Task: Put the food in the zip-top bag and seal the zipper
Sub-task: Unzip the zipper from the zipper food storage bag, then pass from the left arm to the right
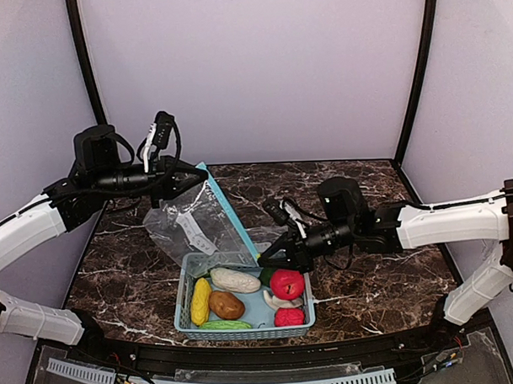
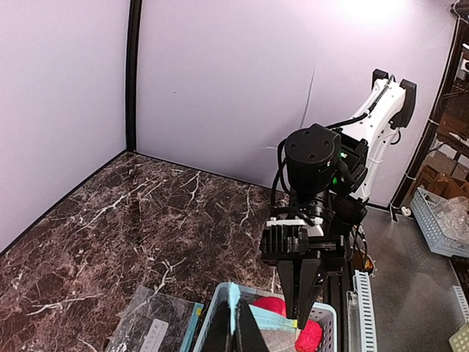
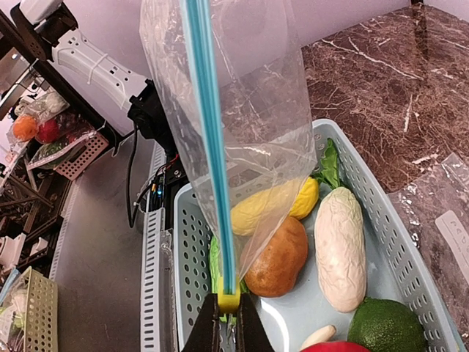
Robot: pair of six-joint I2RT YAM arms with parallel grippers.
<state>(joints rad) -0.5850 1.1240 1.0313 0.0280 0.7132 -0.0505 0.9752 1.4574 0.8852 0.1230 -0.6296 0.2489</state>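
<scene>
All the food sits in the blue basket at the near edge of the table. None of it is in the bag yet. The toys look light, hard and smooth. The long corn and radish look easy to pinch across the middle. The round apple may roll or slip.

The bag is thin and floppy, and it hangs slanting over the basket. It is best held by its stiff blue zipper. The left gripper is pinched tight on the high end. The right gripper is pinched tight on the low end.

The dark green fruit is half hidden from above. I cannot tell if the bag's mouth is open.
</scene>
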